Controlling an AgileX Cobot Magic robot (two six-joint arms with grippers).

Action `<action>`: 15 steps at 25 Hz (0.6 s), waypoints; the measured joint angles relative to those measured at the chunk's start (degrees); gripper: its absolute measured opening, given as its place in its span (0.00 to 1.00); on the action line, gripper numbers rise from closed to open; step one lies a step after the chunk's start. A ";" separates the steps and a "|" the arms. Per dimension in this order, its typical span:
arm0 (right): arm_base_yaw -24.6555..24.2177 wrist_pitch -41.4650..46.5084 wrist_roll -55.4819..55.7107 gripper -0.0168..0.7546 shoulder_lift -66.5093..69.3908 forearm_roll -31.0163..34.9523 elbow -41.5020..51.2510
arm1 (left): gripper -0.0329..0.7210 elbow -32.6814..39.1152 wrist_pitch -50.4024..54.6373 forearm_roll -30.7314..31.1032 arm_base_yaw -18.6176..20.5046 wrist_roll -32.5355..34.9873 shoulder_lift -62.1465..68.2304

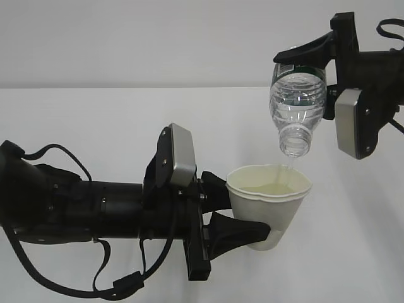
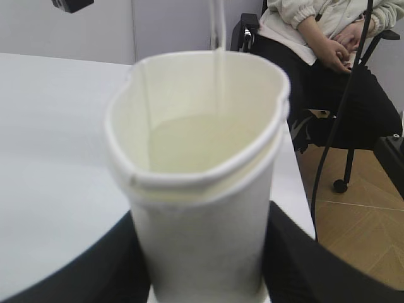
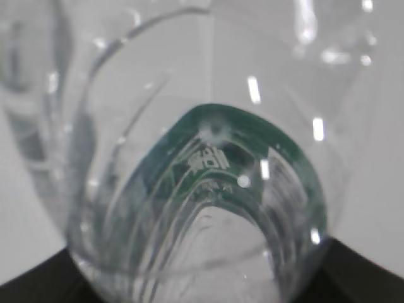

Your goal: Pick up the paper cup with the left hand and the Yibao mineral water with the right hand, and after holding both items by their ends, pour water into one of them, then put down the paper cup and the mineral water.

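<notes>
The bottle [image 1: 298,95] is held nearly upside down by the right hand [image 1: 315,60], its long axis steep and its open neck directly above the right part of the cup [image 1: 268,202], a small gap apart, so that a thin stream of water is seen falling inside the rim. The cup is kept upright in the air above the white table [image 1: 95,120] by the left hand [image 1: 243,218], whose 2 fingers are closed around its lower wall, and pale water is already seen inside it. The right fingers are closed on the base end of the bottle, near the green label.
</notes>
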 joint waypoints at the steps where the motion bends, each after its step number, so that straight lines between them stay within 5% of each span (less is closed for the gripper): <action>1: 0.00 0.00 0.00 0.63 0.00 0.00 0.00 | 0.54 0.00 0.00 0.00 0.00 0.00 0.00; 15: 0.00 -0.11 0.00 0.63 0.00 0.00 0.00 | 0.54 0.00 0.26 0.00 0.00 0.00 0.00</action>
